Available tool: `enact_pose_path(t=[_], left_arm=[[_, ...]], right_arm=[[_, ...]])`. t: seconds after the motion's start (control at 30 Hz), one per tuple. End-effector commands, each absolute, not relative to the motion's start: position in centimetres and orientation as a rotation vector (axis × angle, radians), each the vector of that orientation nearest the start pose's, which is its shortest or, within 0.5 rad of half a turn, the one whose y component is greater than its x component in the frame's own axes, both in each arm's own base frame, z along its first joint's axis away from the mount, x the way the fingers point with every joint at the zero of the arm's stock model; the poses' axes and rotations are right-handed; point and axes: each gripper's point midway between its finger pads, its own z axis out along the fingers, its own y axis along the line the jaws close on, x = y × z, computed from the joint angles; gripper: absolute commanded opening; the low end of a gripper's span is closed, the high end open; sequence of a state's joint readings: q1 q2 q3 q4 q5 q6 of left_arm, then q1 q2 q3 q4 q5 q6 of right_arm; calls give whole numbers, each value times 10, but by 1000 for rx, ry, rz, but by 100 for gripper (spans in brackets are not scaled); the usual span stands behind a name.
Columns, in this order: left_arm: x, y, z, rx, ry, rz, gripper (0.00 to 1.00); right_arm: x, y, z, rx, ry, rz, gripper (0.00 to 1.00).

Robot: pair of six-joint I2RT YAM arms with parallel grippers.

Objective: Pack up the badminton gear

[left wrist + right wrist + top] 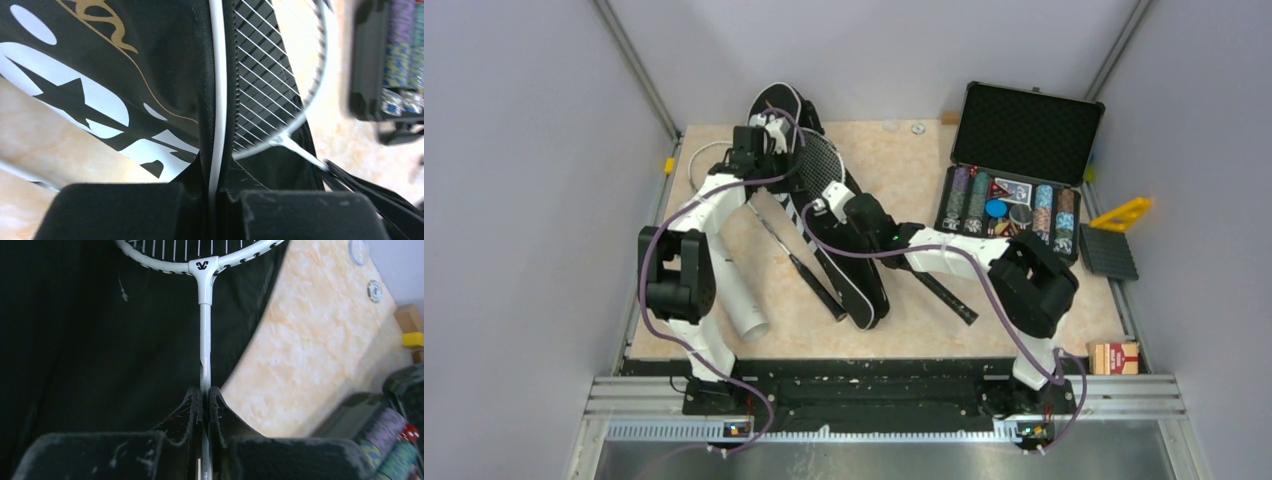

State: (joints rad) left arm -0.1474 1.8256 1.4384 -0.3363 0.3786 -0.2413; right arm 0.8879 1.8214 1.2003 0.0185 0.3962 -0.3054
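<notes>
Left jaws pinch the racket bag's rim point(218, 75), right jaws the racket shaft point(205, 330); I'd slide it straight in toward eleven o'clock.

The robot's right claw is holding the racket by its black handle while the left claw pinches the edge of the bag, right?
Not quite. The right claw is shut on the thin white shaft of the racket, just below the head, not on the black handle. The right wrist view shows this. The left claw does pinch the white-trimmed edge of the bag.
</notes>
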Motion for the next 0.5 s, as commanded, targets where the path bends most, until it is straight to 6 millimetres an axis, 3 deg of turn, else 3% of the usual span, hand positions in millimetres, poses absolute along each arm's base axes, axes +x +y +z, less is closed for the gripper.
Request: enact_pose_path(t=[0.0, 0.17, 0.33, 0.47], left_arm=[[444, -187, 205, 251, 2097, -888, 0], [413, -205, 204, 326, 2036, -1057, 0], [392, -216, 201, 363, 2003, -1146, 0], [381, -226, 204, 367, 1973, -1210, 0]], right_arm=[[386, 384, 148, -871, 1819, 128, 0], [400, 413, 161, -789, 1845, 227, 0], [411, 430, 180, -682, 1901, 428, 0], [423, 434, 184, -543, 1969, 523, 0]])
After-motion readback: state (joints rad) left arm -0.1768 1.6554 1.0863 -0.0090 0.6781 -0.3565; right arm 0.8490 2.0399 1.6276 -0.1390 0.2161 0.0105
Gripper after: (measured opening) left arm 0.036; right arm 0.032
